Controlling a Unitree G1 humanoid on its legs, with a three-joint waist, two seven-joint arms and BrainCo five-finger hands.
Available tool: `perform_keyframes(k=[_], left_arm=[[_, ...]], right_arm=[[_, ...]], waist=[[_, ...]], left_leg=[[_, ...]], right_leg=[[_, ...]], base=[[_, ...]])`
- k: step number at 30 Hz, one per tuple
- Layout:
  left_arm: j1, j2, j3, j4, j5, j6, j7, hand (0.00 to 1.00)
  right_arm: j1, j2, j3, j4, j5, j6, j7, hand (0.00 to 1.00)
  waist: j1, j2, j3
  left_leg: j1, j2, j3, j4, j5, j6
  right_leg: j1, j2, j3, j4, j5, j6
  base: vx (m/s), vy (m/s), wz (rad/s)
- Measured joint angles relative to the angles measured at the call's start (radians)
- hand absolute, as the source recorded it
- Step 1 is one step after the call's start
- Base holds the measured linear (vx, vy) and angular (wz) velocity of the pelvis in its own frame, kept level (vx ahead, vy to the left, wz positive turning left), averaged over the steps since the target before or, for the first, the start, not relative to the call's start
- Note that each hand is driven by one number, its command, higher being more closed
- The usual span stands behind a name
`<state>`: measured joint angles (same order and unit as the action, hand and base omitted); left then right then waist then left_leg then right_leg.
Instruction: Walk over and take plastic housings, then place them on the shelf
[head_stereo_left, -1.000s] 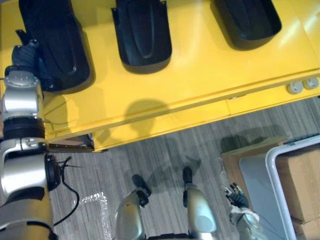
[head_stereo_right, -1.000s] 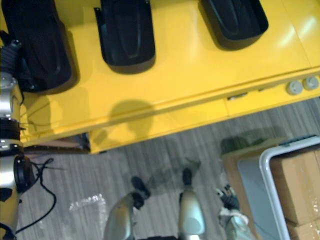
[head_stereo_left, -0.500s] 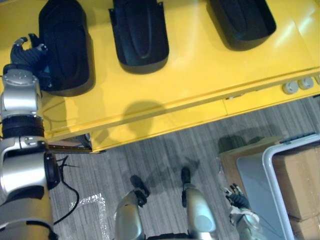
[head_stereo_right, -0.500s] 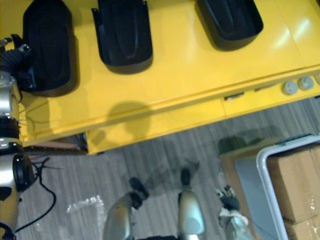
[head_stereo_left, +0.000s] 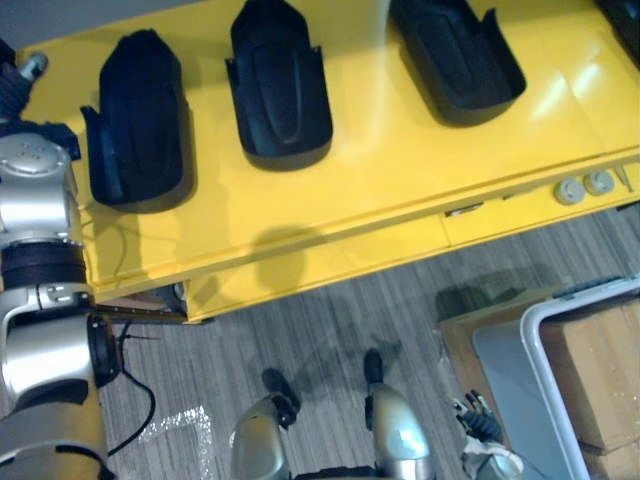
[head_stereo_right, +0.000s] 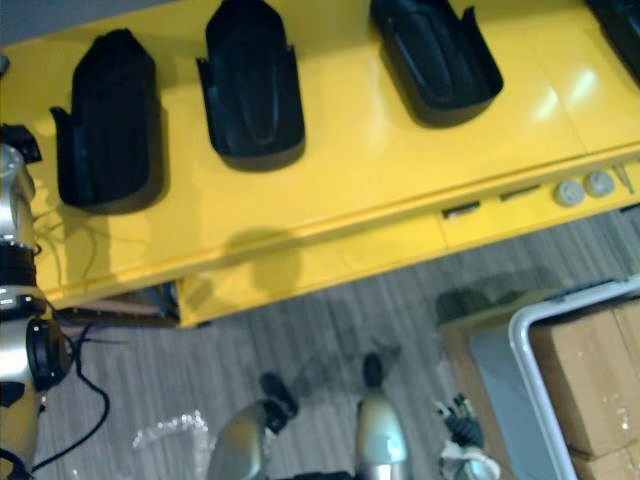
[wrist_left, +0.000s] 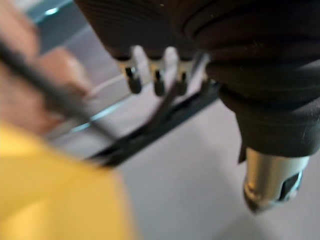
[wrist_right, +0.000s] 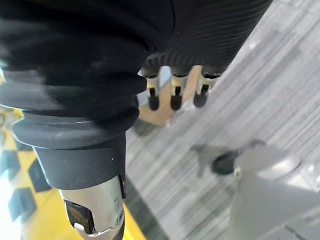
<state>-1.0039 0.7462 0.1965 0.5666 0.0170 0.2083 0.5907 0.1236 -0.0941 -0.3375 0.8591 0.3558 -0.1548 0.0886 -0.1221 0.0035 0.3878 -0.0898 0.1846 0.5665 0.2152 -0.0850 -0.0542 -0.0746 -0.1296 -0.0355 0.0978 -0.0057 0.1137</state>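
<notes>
- 4 housings lie in a row on the yellow top (head_stereo_left: 380, 170), well apart, long sides pointing away from the robot: left housing (head_stereo_left: 140, 120), middle housing (head_stereo_left: 280, 85), right housing (head_stereo_left: 455, 60), and 1 more cut off at the far right edge
- gaps between them look wide enough for a hand to come in beside any 1 without knocking the next
- right housing lies hollow side up; middle housing does too
- left hand (wrist_left: 159, 75) is raised at the top's far left end, near the left housing but not touching it; fingers loose and apart, holding nothing
- judged: left housing is the nearest 1 for that hand
- right hand (wrist_right: 172, 92) hangs low over the floor (head_stereo_left: 330, 320) beside the cart (head_stereo_left: 540, 330) of boxes (head_stereo_left: 600, 370), fingers relaxed, empty, likely idle
- no housing is in either hand; left hand has just let go of left housing
</notes>
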Motion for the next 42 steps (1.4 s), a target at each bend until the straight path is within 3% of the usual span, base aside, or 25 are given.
perform_keyframes(k=[2, 6, 10, 15, 20, 22, 23, 25, 28, 29, 31, 35, 39, 42], left_arm=[[0.007, 0.0, -0.007, 0.0, 0.001, -0.04, 0.024, 0.0], [0.042, 0.034, -0.022, -0.004, 0.002, -0.173, 0.048, 0.0], [0.143, 0.073, -0.017, -0.189, -0.002, -0.305, 0.015, 0.0], [0.341, 0.045, 0.016, -0.42, 0.001, -0.425, -0.049, 0.0], [0.63, -0.126, 0.12, -0.603, -0.015, -0.535, -0.138, 0.0], [0.787, -0.231, 0.136, -0.691, -0.071, -0.564, -0.225, 0.0], [0.829, -0.263, 0.136, -0.713, -0.097, -0.568, -0.254, 0.0], [0.984, -0.401, 0.122, -0.782, -0.137, -0.576, -0.33, 0.0], [1.11, -0.5, 0.072, -0.805, -0.166, -0.57, -0.384, 0.0], [1.159, -0.542, 0.055, -0.805, -0.196, -0.563, -0.42, 1.0], [1.221, -0.582, -0.008, -0.784, -0.217, -0.546, -0.471, 1.0], [1.279, -0.607, -0.13, -0.705, -0.212, -0.531, -0.541, 1.0], [1.278, -0.606, -0.138, -0.657, -0.211, -0.528, -0.553, 1.0], [1.271, -0.596, -0.142, -0.639, -0.212, -0.494, -0.54, 1.0]], right_arm=[[0.015, 0.008, -0.028, 0.025, -0.017, 0.001, -0.001, 0.0], [0.053, 0.026, -0.106, 0.08, -0.042, 0.006, -0.006, 0.0], [0.052, 0.041, -0.148, 0.112, -0.071, 0.026, -0.013, 0.0], [0.049, 0.048, -0.169, 0.117, -0.097, 0.033, -0.026, 0.0], [0.055, 0.052, -0.178, 0.12, -0.097, 0.033, -0.05, 0.0], [0.059, 0.055, -0.17, 0.133, -0.098, 0.033, -0.069, 0.0], [0.061, 0.057, -0.17, 0.134, -0.098, 0.033, -0.073, 0.0], [0.073, 0.067, -0.166, 0.14, -0.097, 0.033, -0.095, 0.0], [0.088, 0.074, -0.153, 0.154, -0.097, 0.033, -0.115, 0.0], [0.089, 0.075, -0.145, 0.168, -0.097, 0.033, -0.117, 0.0], [0.093, 0.082, -0.129, 0.174, -0.097, 0.036, -0.128, 0.0], [0.099, 0.086, -0.09, 0.176, -0.097, 0.044, -0.132, 0.0], [0.101, 0.083, -0.067, 0.184, -0.097, 0.044, -0.132, 0.0], [0.106, 0.082, -0.062, 0.184, -0.096, 0.044, -0.132, 0.0]], waist=[[-0.005, 0.006, -0.036], [-0.006, 0.031, -0.137], [0.0, 0.058, -0.198], [0.004, 0.055, -0.265], [0.051, 0.03, -0.297], [0.059, 0.009, -0.309], [0.06, 0.006, -0.311], [0.083, -0.001, -0.319], [0.084, -0.007, -0.329], [0.092, -0.004, -0.328], [0.107, -0.001, -0.327], [0.107, -0.004, -0.326], [0.106, -0.006, -0.326], [0.105, -0.006, -0.326]], left_leg=[[0.045, -0.012, -0.006, -0.028, 0.004, -0.005], [0.127, -0.049, -0.021, -0.134, 0.036, -0.022], [0.2, -0.077, -0.039, -0.233, 0.071, -0.024], [0.235, -0.102, -0.066, -0.282, 0.087, -0.02], [0.247, -0.109, -0.074, -0.297, 0.094, -0.017], [0.244, -0.112, -0.095, -0.303, 0.099, -0.018], [0.244, -0.113, -0.098, -0.303, 0.099, -0.018], [0.244, -0.118, -0.113, -0.304, 0.102, -0.019], [0.226, -0.126, -0.144, -0.304, 0.107, -0.019], [0.226, -0.126, -0.145, -0.305, 0.11, -0.018], [0.23, -0.128, -0.148, -0.305, 0.114, -0.021], [0.228, -0.129, -0.171, -0.305, 0.118, -0.028], [0.227, -0.124, -0.177, -0.305, 0.119, -0.029], [0.221, -0.125, -0.175, -0.305, 0.118, -0.029]], right_leg=[[0.05, -0.002, -0.014, -0.023, 0.0, 0.0], [0.126, -0.007, -0.048, -0.068, 0.0, -0.001], [0.178, -0.01, -0.078, -0.077, -0.001, -0.002], [0.215, -0.025, -0.102, -0.088, -0.003, -0.005], [0.228, -0.033, -0.104, -0.092, -0.005, -0.007], [0.236, -0.036, -0.122, -0.091, -0.01, -0.014], [0.236, -0.036, -0.128, -0.09, -0.012, -0.017], [0.242, -0.04, -0.133, -0.089, -0.019, -0.026], [0.244, -0.048, -0.155, -0.085, -0.031, -0.027], [0.243, -0.049, -0.155, -0.081, -0.037, -0.029], [0.242, -0.05, -0.159, -0.075, -0.05, -0.027], [0.243, -0.047, -0.174, -0.076, -0.061, -0.019], [0.248, -0.042, -0.182, -0.082, -0.062, -0.02], [0.246, -0.042, -0.182, -0.09, -0.062, -0.02]], base=[[0.09, 0.01, 0.08], [0.11, -0.003, 0.15], [0.05, 0.012, 0.15], [0.0, 0.021, 0.16], [-0.05, -0.005, 0.05], [-0.07, -0.025, 0.21], [-0.06, -0.023, 0.17], [-0.06, -0.016, 0.13], [-0.07, -0.004, 0.3], [-0.06, -0.004, 0.09], [-0.06, -0.006, 0.01], [-0.05, -0.004, 0.05], [-0.01, -0.006, 0.03], [0.05, 0.013, 0.01]])
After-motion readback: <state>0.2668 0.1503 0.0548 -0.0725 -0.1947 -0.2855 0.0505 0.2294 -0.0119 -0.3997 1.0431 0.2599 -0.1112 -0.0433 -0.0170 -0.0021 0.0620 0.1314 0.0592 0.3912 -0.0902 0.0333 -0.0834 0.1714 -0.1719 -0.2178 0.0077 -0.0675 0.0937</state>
